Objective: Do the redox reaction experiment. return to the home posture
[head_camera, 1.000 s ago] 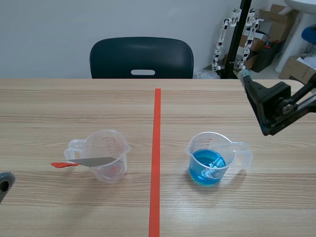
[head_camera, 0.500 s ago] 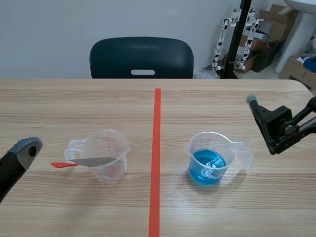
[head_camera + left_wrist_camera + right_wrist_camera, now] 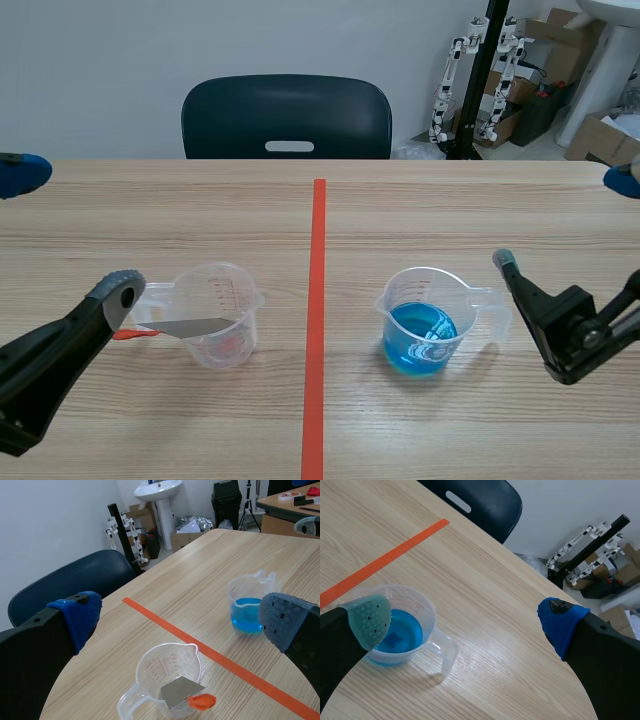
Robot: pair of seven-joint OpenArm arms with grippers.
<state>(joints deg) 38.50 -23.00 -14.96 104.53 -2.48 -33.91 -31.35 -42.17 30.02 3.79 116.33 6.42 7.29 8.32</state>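
Wooden table (image 3: pixel 450 200) across the whole scene, split near to far by an orange-red tape line (image 3: pixel 317 300). Beyond the far edge, a dark chair (image 3: pixel 286 115) pushed up at the middle.

Coming in low from the near left, the left gripper (image 3: pixel 182 619), jaws spread wide with nothing between them; one grey pad (image 3: pixel 122 288) showing just left of the left-hand cup, one blue pad (image 3: pixel 22 172) out at the far left edge. Low at the near right, the right gripper (image 3: pixel 466 621), likewise wide apart and holding nothing; its grey-green pad (image 3: pixel 370 620) beside the blue-filled cup, its blue pad (image 3: pixel 562 622) well off to the right.

Left of the tape, a clear measuring cup (image 3: pixel 215 315) standing upright, handle pointing left. Right of the tape, at about the same depth, a second clear cup (image 3: pixel 425 325), upright, handle pointing right, holding blue liquid (image 3: pixel 397 635) in its lower part.

Leaning inside the left cup, a thin grey metal sheet (image 3: pixel 190 327), its red end (image 3: pixel 128 334) sticking out over the rim to the left.
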